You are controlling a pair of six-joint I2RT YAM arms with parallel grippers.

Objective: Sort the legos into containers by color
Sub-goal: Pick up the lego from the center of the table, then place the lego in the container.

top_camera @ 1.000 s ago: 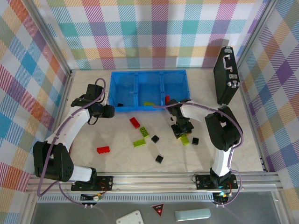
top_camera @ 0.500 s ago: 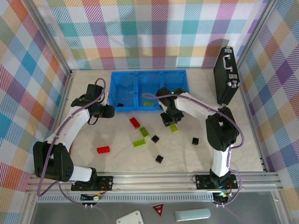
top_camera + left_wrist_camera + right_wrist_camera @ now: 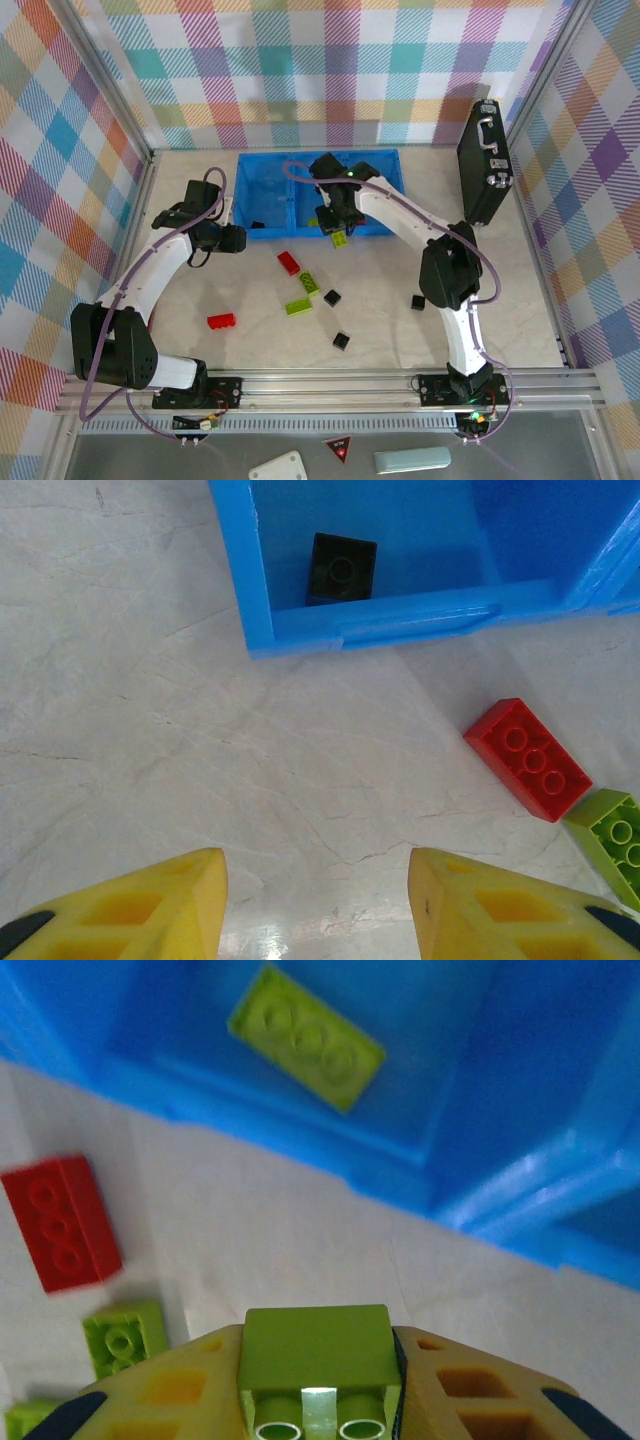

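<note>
Right now the right gripper (image 3: pixel 337 226) hangs over the near wall of the blue tray (image 3: pixel 262 185), about at its middle compartment. It is clamped on the held lime-green brick (image 3: pixel 317 1358), which sits squeezed between the two yellow fingers (image 3: pixel 165 1392) in the right wrist view. Beyond that brick, a second lime-green brick (image 3: pixel 305 1038) lies flat on the floor of the middle compartment, turned at an angle to the walls. The left gripper (image 3: pixel 315 895) hovers above the bare table (image 3: pixel 150 730) just in front of the tray's left near corner; its fingers stand moderately apart with nothing between them. Past the tray wall, a small black brick (image 3: pixel 341 570) rests in the left compartment, close to the near wall. Loose pieces lie on the table in front of the tray. A red brick (image 3: pixel 288 262) is nearest the tray, with a loose lime-green brick (image 3: pixel 309 283) just beside it toward the arms and another lime-green piece (image 3: pixel 297 307) near that. A black square (image 3: pixel 331 297) lies close to those two. Another black square (image 3: pixel 341 341) lies nearer the bases, a third black square (image 3: pixel 418 302) sits by the right arm, and a second red brick (image 3: pixel 221 321) is off to the left. A black briefcase (image 3: pixel 483 160) stands at the right-hand wall, well apart from the tray.
</note>
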